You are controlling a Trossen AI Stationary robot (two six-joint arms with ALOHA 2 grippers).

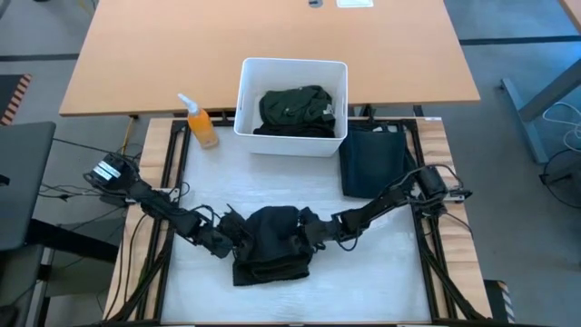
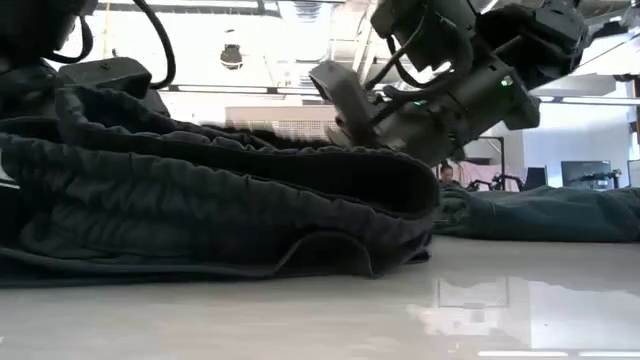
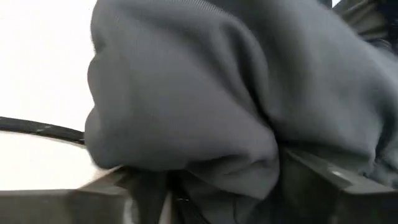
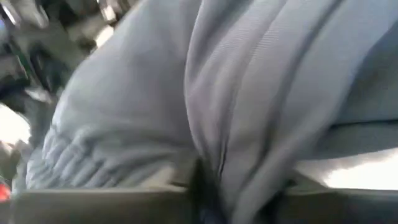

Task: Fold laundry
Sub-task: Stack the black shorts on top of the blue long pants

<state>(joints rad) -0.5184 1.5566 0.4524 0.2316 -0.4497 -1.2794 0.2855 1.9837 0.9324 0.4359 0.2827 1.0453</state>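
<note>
High view: left gripper [image 1: 238, 238] and right gripper [image 1: 310, 233] press into opposite sides of a bunched black garment [image 1: 270, 243] at the table's [image 1: 381, 272] front middle. Left wrist view shows its fingers [image 3: 329, 180] spread around cloth; right's closure cannot be told. Dark trousers [image 1: 374, 161] lie folded beside a white bin [image 1: 292, 73] holding a green shirt [image 1: 295, 109], spray bottle [image 1: 200, 121] nearby.

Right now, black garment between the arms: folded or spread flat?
Folded, not neatly. The black garment sits as a compact bunched bundle with stacked layers, not spread. Both tools are at its sides, left and right.
</note>
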